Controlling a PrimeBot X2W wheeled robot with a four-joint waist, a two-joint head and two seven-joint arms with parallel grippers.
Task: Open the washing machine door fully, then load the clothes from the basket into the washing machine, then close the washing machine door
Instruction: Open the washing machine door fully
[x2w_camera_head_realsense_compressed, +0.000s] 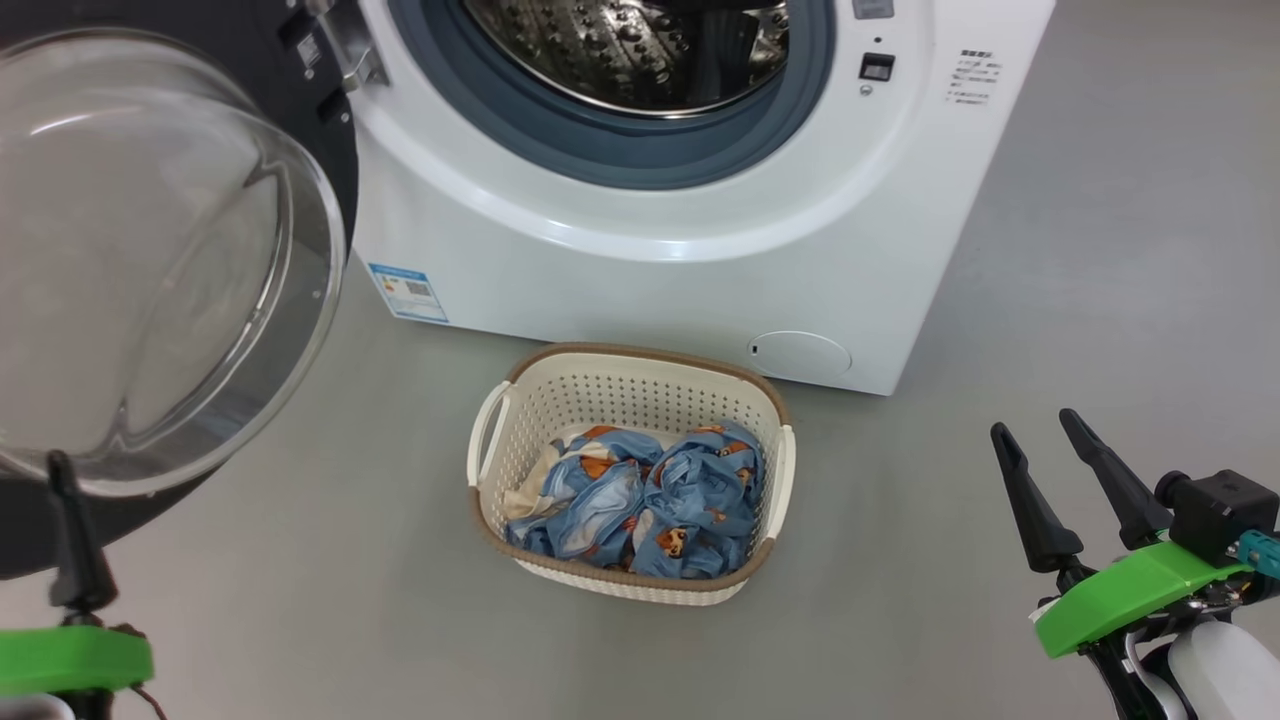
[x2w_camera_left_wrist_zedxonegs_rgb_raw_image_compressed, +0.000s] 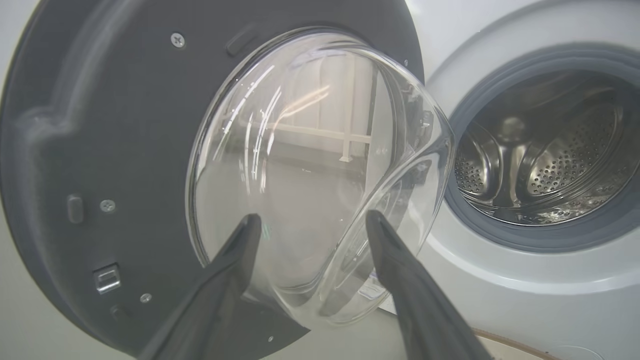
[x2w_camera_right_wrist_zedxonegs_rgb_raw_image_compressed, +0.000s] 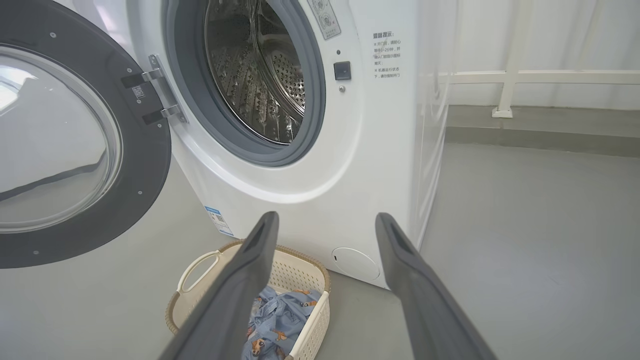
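Observation:
The washing machine (x2w_camera_head_realsense_compressed: 650, 290) stands ahead, its steel drum (x2w_camera_head_realsense_compressed: 640, 50) exposed. The washing machine door (x2w_camera_head_realsense_compressed: 150, 250) is swung wide to the left, its clear glass dome facing me. My left gripper (x2w_camera_left_wrist_zedxonegs_rgb_raw_image_compressed: 312, 220) is open just in front of that dome, with nothing between its fingers. One left finger (x2w_camera_head_realsense_compressed: 70, 540) shows at the door's lower edge. The basket (x2w_camera_head_realsense_compressed: 630, 385) sits on the floor before the machine. In it lie the clothes (x2w_camera_head_realsense_compressed: 650, 495), blue with orange bears. At the lower right, clear of the basket, my right gripper (x2w_camera_head_realsense_compressed: 1035, 425) is open and empty.
Grey floor (x2w_camera_head_realsense_compressed: 1100, 250) runs all round the basket and to the right of the machine. In the right wrist view a white railing (x2w_camera_right_wrist_zedxonegs_rgb_raw_image_compressed: 505, 75) and a low ledge (x2w_camera_right_wrist_zedxonegs_rgb_raw_image_compressed: 540, 130) stand behind the machine's right side. The door (x2w_camera_right_wrist_zedxonegs_rgb_raw_image_compressed: 145, 165) juts out at the left.

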